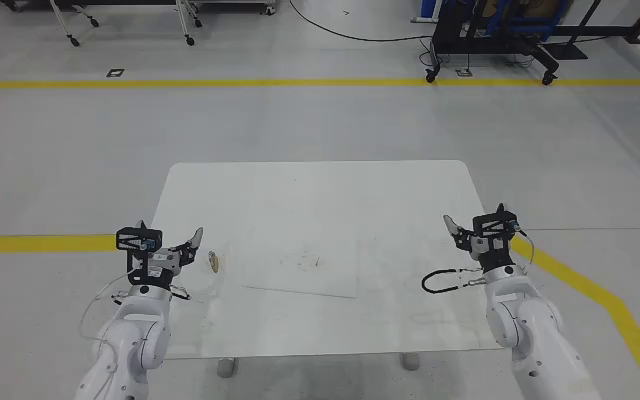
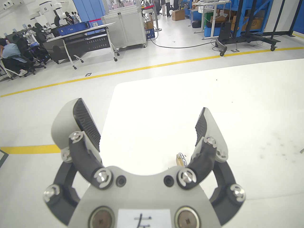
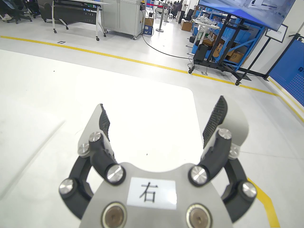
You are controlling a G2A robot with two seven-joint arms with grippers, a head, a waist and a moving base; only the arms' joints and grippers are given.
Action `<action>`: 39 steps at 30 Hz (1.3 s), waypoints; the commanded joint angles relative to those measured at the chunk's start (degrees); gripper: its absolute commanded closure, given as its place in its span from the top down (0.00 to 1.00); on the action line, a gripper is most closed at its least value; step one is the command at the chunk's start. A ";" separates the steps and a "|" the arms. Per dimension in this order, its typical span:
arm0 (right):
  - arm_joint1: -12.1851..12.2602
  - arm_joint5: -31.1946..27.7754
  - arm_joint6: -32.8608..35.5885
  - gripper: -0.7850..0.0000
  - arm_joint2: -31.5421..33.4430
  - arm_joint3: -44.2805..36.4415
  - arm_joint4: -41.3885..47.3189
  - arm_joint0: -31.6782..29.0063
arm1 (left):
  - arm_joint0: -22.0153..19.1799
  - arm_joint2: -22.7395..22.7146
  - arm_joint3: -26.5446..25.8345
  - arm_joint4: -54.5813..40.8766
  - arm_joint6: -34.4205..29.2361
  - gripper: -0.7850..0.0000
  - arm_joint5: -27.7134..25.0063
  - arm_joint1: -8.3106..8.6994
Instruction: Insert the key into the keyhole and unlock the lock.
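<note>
Top view: the table has the left gripper at its 8 o'clock and the right gripper at its 4 o'clock.
Lock: the small brass lock lies on the table, just beside the left gripper at its 4 o'clock.
Left gripper: the fingers are spread wide and hold nothing.
Right gripper: the fingers are spread wide and empty, well apart from the lock.
Sheet: a clear sheet lies flat at the table's 6 o'clock.
</note>
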 commanded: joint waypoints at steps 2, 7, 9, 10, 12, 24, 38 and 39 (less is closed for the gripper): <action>0.00 0.00 0.00 1.00 0.00 0.00 0.00 0.00 | 0.00 0.00 0.00 0.00 0.00 1.00 0.00 0.00; 0.00 -1.36 1.16 1.00 -1.49 -0.12 -1.71 0.50 | 0.00 0.00 0.00 0.00 0.00 1.00 0.00 0.00; -0.07 -3.78 3.30 1.00 -4.34 0.05 -4.14 2.17 | 0.00 0.00 0.00 0.00 0.00 1.00 0.00 0.00; -0.09 -5.48 4.57 1.00 -5.77 0.34 -5.20 3.32 | 0.00 0.00 0.00 0.00 0.00 1.00 0.00 0.00; -0.12 -10.08 6.70 1.00 -8.45 1.45 -6.07 5.75 | 0.00 0.00 0.00 0.00 0.00 1.00 0.00 0.00; -1.31 -28.83 18.90 1.00 -23.02 7.53 -3.50 17.15 | 0.00 0.00 0.00 0.00 0.00 1.00 0.00 0.00; -3.04 -37.67 30.02 0.95 -32.36 16.08 6.16 28.77 | 0.00 0.00 0.00 0.00 0.00 1.00 0.00 0.00; -3.25 -37.29 30.25 0.90 -33.10 16.96 6.51 29.54 | 0.00 0.00 0.00 0.00 0.00 1.00 0.00 0.00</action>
